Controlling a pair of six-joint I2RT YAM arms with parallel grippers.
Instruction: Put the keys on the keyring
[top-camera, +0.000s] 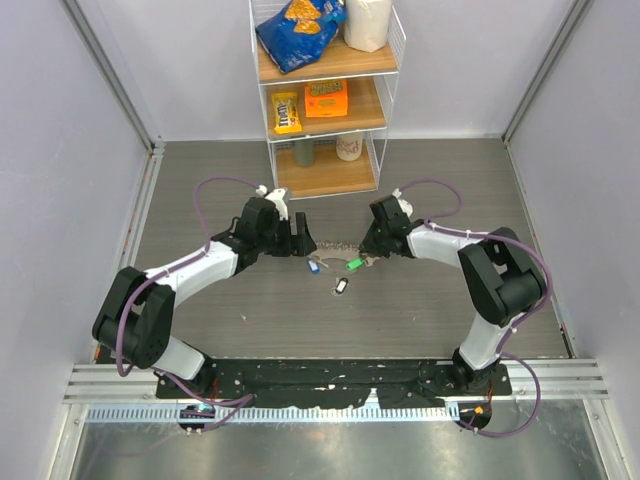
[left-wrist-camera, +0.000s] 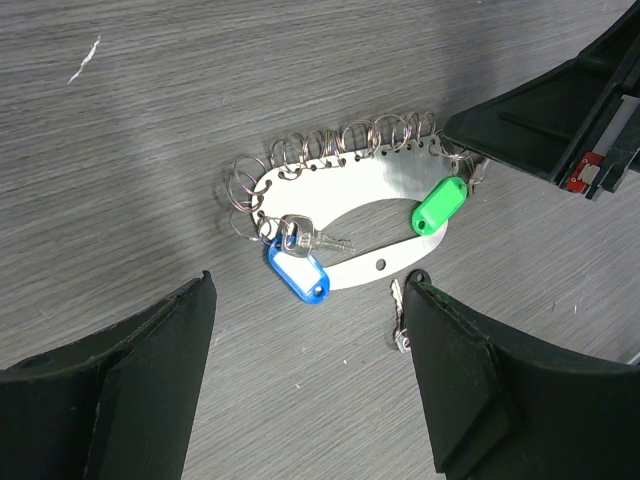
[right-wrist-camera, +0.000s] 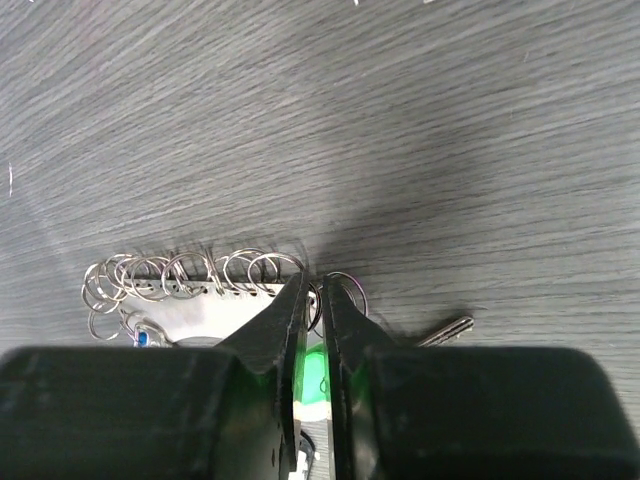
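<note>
The keyring (left-wrist-camera: 330, 180) is a silvery curved plate edged with several wire rings; it lies on the table between my arms (top-camera: 335, 245). A blue key (left-wrist-camera: 298, 274) hangs on a ring at its left end. A green key (left-wrist-camera: 439, 204) lies at its right end. A whitish-dark key (left-wrist-camera: 400, 318) lies loose beside my left gripper's right finger (left-wrist-camera: 480, 380). My left gripper (left-wrist-camera: 310, 300) is open and hovers just short of the blue key. My right gripper (right-wrist-camera: 312, 285) is shut on a ring at the keyring's (right-wrist-camera: 190, 275) right end, with the green key (right-wrist-camera: 316, 375) showing between its jaws.
A wire shelf rack (top-camera: 325, 100) with snack packs and cups stands at the back centre. Grey walls close in the left and right sides. A metal key blade (right-wrist-camera: 445, 330) sticks out to the right of the right gripper's finger.
</note>
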